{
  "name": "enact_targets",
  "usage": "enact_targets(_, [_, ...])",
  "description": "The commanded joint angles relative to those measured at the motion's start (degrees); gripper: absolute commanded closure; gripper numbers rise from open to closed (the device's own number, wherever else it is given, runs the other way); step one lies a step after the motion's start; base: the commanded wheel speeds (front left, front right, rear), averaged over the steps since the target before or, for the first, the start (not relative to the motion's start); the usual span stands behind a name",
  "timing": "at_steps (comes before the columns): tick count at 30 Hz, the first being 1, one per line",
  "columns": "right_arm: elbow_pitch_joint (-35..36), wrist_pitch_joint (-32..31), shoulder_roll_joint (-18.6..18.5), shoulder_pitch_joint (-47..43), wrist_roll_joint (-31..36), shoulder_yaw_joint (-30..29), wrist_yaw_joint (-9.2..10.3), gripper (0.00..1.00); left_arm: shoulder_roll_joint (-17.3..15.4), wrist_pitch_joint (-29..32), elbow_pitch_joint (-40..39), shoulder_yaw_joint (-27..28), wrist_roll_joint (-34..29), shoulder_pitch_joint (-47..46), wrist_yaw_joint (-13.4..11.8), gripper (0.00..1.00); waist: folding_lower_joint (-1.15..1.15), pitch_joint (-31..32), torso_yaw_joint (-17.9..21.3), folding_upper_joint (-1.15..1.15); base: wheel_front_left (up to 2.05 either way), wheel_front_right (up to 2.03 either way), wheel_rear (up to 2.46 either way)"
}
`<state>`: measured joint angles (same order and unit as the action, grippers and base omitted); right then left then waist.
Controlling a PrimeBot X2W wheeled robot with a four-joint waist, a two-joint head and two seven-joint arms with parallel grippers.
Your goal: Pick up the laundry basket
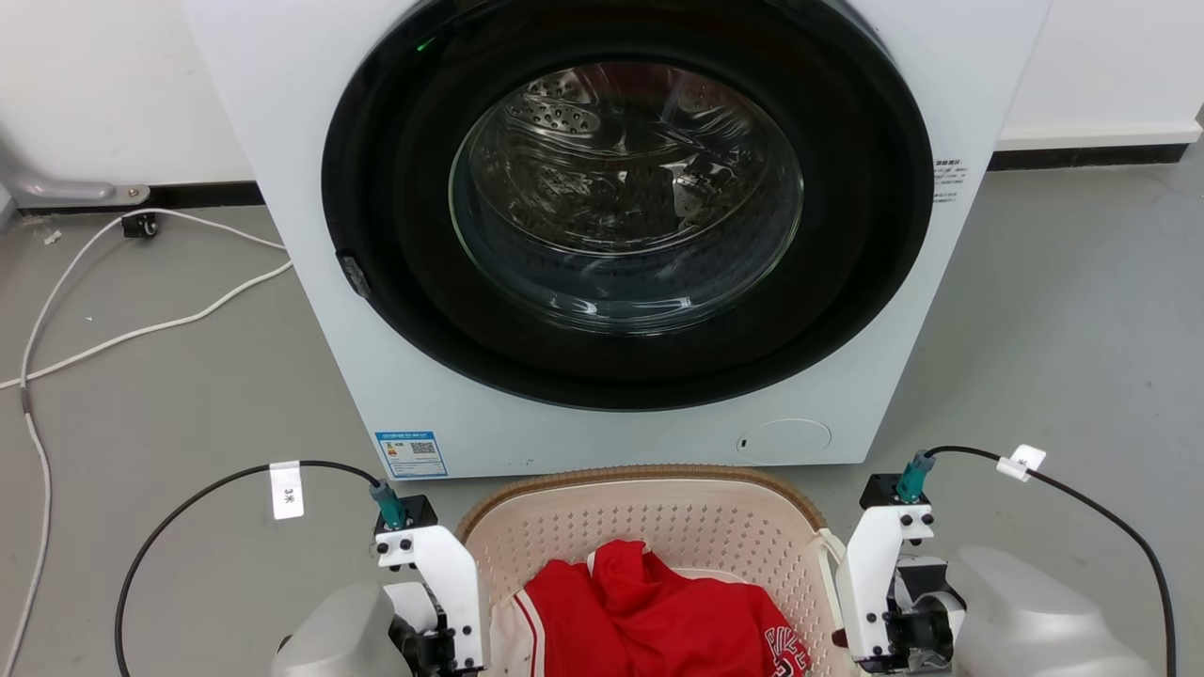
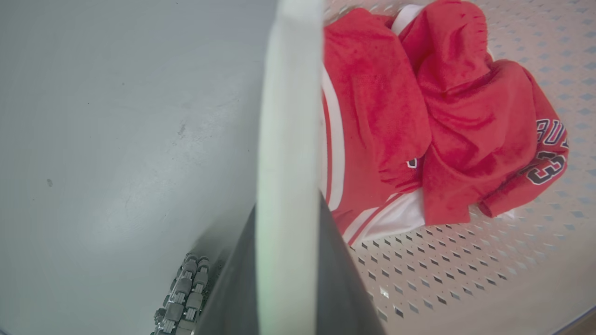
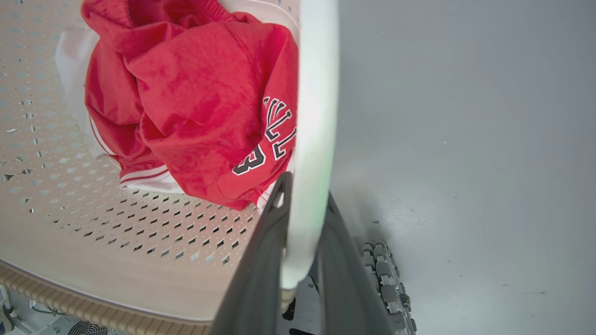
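The laundry basket (image 1: pixel 658 527), cream-white and perforated with a brown woven-look rim, sits at the bottom middle of the head view, just in front of the washing machine. A red and white jersey (image 1: pixel 649 611) lies crumpled inside it. My left gripper (image 2: pixel 287 218) is shut on the basket's white left handle (image 2: pixel 288 116), one dark finger on each side of the bar. My right gripper (image 3: pixel 305 195) is shut on the white right handle (image 3: pixel 316 116) in the same way. In the head view, the white wrist housings (image 1: pixel 437 574) (image 1: pixel 879 574) flank the basket.
A white front-loading washing machine (image 1: pixel 621 235) with its round glass door closed stands right behind the basket. White cables (image 1: pixel 141 329) trail over the grey floor at the left. Roller wheels (image 2: pixel 184 298) (image 3: pixel 386 279) of my base lie below each handle.
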<state>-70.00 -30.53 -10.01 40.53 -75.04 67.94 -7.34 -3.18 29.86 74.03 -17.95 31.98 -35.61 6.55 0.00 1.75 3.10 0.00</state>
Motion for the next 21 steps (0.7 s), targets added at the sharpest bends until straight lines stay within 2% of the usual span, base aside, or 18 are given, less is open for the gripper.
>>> enact_targets(1, [0.3, 0.3, 0.1, 0.5, 0.0, 0.1, -0.26, 1.00, 0.1, -0.3, -0.3, -0.1, 0.4, -0.1, 0.3, 1.00, 0.00, 0.0, 0.0, 0.00, 0.00, 0.00, 0.00])
enact_targets(21, [-0.1, 0.2, 0.3, 0.6, -0.6, 0.6, -0.27, 1.00, 0.2, -1.4, -0.3, -0.1, 2.2, -0.3, 0.1, 1.00, 0.00, -0.2, -0.3, 0.00, 0.00, 0.00, 0.00])
